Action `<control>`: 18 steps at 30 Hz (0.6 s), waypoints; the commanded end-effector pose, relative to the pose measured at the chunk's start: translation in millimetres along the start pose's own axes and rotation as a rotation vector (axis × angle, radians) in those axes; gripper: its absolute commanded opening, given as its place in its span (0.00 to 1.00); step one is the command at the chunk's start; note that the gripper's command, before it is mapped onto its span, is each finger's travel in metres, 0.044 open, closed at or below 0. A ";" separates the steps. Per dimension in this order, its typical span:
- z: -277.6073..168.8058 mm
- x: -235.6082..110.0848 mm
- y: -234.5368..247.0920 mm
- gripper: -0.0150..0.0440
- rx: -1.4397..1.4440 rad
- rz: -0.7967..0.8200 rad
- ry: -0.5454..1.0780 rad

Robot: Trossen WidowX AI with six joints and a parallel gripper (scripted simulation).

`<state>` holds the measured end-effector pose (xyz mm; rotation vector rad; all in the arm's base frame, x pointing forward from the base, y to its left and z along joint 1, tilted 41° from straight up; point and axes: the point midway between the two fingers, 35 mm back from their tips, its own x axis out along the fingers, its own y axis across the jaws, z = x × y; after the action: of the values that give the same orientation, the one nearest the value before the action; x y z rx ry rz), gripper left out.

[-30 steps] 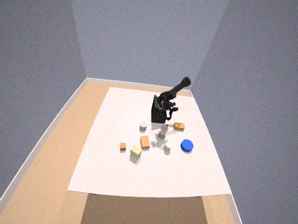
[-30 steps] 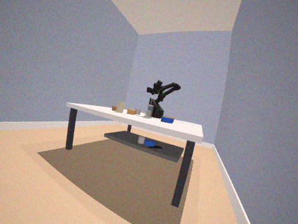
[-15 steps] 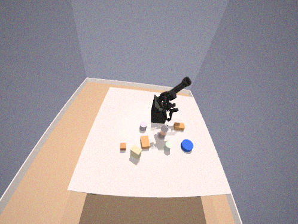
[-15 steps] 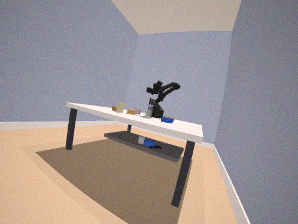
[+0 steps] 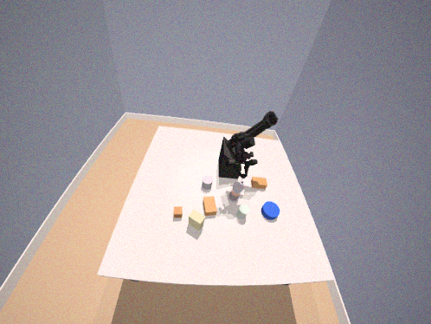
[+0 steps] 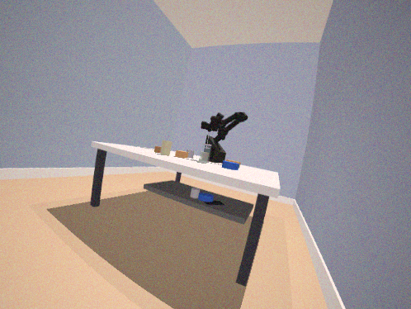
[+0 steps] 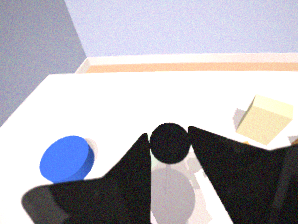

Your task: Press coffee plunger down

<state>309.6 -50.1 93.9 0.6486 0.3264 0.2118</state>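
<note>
The coffee press [image 5: 236,190] [image 6: 207,148] [image 7: 172,197] is a translucent grey cylinder standing upright on the white table [image 5: 143,247] in front of the arm's base. Its round black plunger knob [image 7: 170,143] sits above the body, and a thin rod shows below it in the exterior view. My gripper [image 7: 167,134] [image 5: 243,174] is shut on the knob, one finger on each side of it. The arm reaches over from behind the press. The press's handle and the rod's lower end are hard to make out.
A pale green cylinder [image 5: 243,210] and a blue disc [image 5: 270,210] [image 7: 67,158] stand near the press. Orange blocks [image 5: 209,205] [image 5: 259,183], a small grey cylinder [image 5: 207,182], a small orange cube [image 5: 177,212] and a pale yellow block [image 5: 196,219] [image 7: 265,120] lie around it.
</note>
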 end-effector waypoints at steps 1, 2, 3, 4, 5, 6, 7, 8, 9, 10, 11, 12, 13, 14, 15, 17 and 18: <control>-24.8 5.2 -1.7 0.46 0.042 -0.005 0.056; -26.0 6.3 -1.8 0.46 0.043 -0.005 0.056; -27.3 7.4 -1.9 0.46 0.044 -0.005 0.056; -28.5 8.5 -2.0 0.46 0.045 -0.005 0.056; -29.8 9.5 -2.1 0.46 0.046 -0.006 0.056; -31.1 10.6 -2.2 0.46 0.047 -0.006 0.056; -32.4 11.7 -2.3 0.46 0.048 -0.006 0.056; -33.6 12.8 -2.4 0.46 0.049 -0.007 0.056; -34.9 13.9 -2.4 0.46 0.051 -0.007 0.056; -36.1 14.9 -2.5 0.46 0.052 -0.007 0.056; -37.4 16.0 -2.5 0.46 0.053 -0.007 0.056; -38.7 17.1 -2.6 0.46 0.054 -0.007 0.056; -40.0 18.2 -2.6 0.46 0.055 -0.007 0.056; -41.3 19.2 -2.6 0.46 0.056 -0.008 0.056; -42.5 20.3 -2.6 0.46 0.057 -0.008 0.056; -45.1 22.4 -2.6 0.46 0.060 -0.008 0.055; -46.3 23.5 -2.6 0.46 0.061 -0.008 0.055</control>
<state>322.7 -37.7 75.0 0.6585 0.3068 0.1932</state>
